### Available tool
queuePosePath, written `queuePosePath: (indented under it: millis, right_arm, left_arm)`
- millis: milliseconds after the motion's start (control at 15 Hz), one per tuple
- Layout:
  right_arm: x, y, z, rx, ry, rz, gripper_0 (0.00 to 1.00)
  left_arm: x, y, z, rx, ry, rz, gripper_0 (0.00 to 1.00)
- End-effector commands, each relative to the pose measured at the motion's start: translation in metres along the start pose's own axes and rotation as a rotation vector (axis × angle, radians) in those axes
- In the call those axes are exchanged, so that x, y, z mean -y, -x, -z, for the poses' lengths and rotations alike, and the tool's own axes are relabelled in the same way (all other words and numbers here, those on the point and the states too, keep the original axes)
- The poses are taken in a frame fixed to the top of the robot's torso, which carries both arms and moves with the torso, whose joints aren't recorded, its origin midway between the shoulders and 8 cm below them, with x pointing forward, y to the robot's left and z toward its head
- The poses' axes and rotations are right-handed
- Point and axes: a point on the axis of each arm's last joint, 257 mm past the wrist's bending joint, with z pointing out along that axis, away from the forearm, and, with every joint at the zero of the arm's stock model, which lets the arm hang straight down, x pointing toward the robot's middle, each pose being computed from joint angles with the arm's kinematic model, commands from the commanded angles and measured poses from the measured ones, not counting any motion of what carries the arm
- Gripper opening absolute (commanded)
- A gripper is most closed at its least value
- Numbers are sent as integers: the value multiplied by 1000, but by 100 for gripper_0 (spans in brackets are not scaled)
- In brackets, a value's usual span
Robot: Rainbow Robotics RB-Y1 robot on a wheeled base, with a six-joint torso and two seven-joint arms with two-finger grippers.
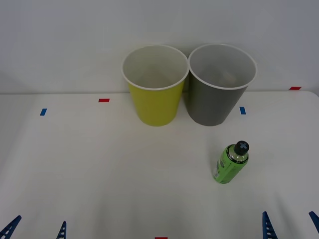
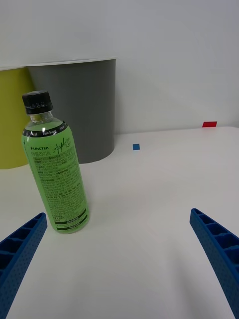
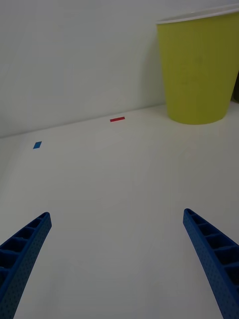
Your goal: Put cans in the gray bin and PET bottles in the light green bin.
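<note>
We see a white table [image 1: 99,169] with two bins standing side by side at its far edge, against a pale wall [image 1: 60,40]. The light green bin [image 1: 155,102] is on the left and the gray bin [image 1: 215,102] on the right, and their white rims touch or nearly touch. Both stand upright and open at the top. We cannot make out anything definite inside them. The bottle [image 1: 230,163] stands upright on the table, nearer to us than the gray bin and slightly to its right, well apart from both bins. It has a bright green label, a clear shoulder and a black cap [image 1: 241,146]. In the right wrist view the bottle [image 2: 56,169] stands just ahead of the right gripper [image 2: 119,259], closer to one finger than the other, with the gray bin [image 2: 79,109] behind it. The right gripper [image 1: 291,226] sits at the near right edge of the table, its blue ribbed fingers [image 2: 219,249] spread wide and touching nothing. The left gripper [image 1: 36,230] sits at the near left edge, its fingers [image 3: 214,254] likewise spread apart and empty above bare table, with the light green bin [image 3: 199,70] far ahead of it. Small red and blue tape marks [image 1: 103,100] dot the table.
</note>
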Motion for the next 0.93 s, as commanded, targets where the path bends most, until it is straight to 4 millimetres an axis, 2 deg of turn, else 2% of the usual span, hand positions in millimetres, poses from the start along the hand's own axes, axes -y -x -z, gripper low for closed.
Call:
queuePosePath:
  millis: [67, 200, 267, 467, 667, 800, 933]
  right_arm:
    - [0, 0, 0, 0, 0, 0, 100]
    - [0, 0, 0, 0, 0, 0, 100]
    - [1, -17, 0, -33, -17, -15, 100]
    - [-9, -11, 0, 18, -26, -99, 100]
    - [-15, -7, -8, 37, 3, 43, 100]
    - [-22, -9, -9, 32, 21, 40, 100]
    - [-27, -20, -8, 29, 41, 26, 100]
  left_arm:
    - [0, 0, 0, 0, 0, 0, 91]
    - [0, 0, 0, 0, 0, 0, 90]
    - [0, 0, 0, 0, 0, 0, 91]
    - [0, 0, 0, 0, 0, 0, 91]
    - [0, 0, 0, 0, 0, 0, 91]
    - [0, 0, 0, 0, 0, 0, 90]
    - [0, 0, 0, 0, 0, 0, 90]
